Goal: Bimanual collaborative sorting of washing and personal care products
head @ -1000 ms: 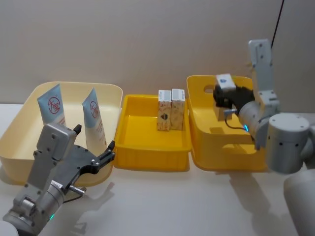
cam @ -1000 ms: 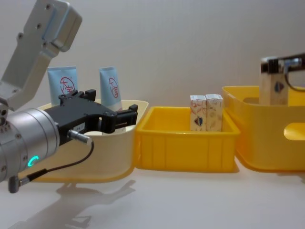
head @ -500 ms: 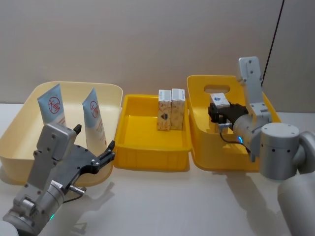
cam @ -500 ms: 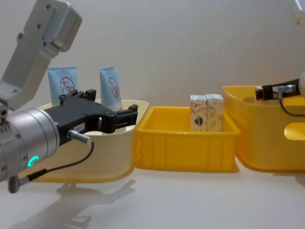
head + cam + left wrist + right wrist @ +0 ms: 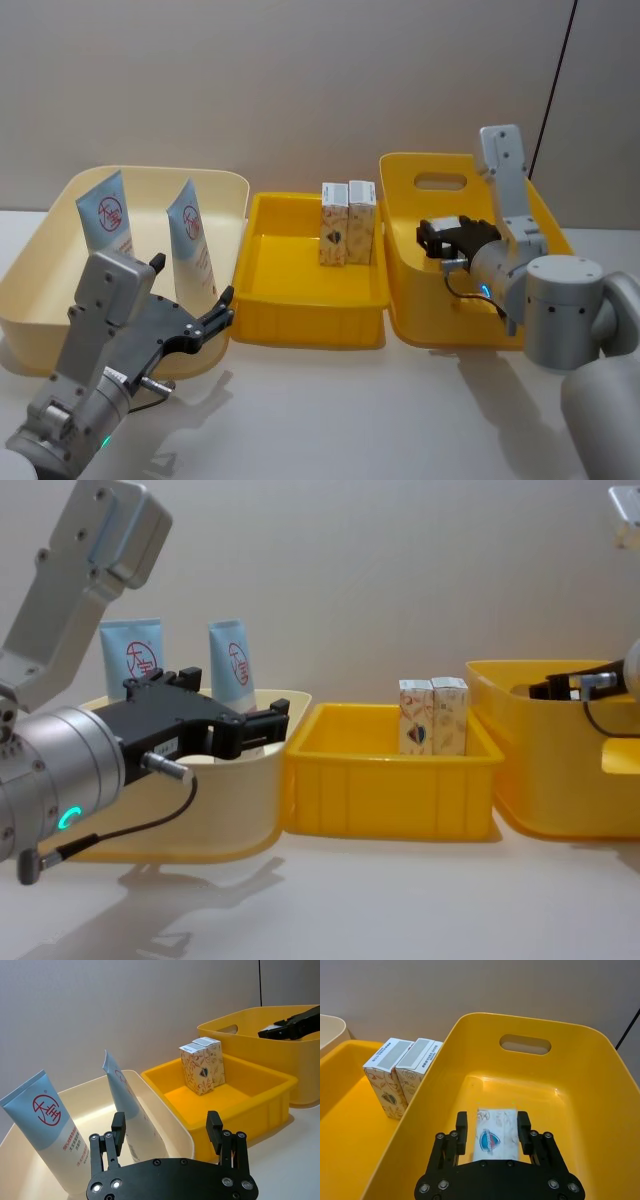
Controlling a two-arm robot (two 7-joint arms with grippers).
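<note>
Two tubes (image 5: 108, 222), three cartons (image 5: 347, 222) (one in opening right pincer (image 5: 492, 1119))

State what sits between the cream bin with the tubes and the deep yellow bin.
A shallow yellow tray holding two upright cartons side by side, seen in the head view.

From the chest, you cannot see the carton (image 5: 496, 1134) that the right gripper (image 5: 492, 1127) is letting go of. The wall of the tall yellow bin (image 5: 550, 780), right of the middle tray (image 5: 390, 790), hides it, and the picture's edge cuts that bin off. From the right wrist, the gripper's black body covers the carton's lower part, and its print is too small to read. Left of the tray, the left gripper (image 5: 245, 705) and the cream bin (image 5: 200, 820) hide the lower halves of the tubes (image 5: 131, 660).
</note>
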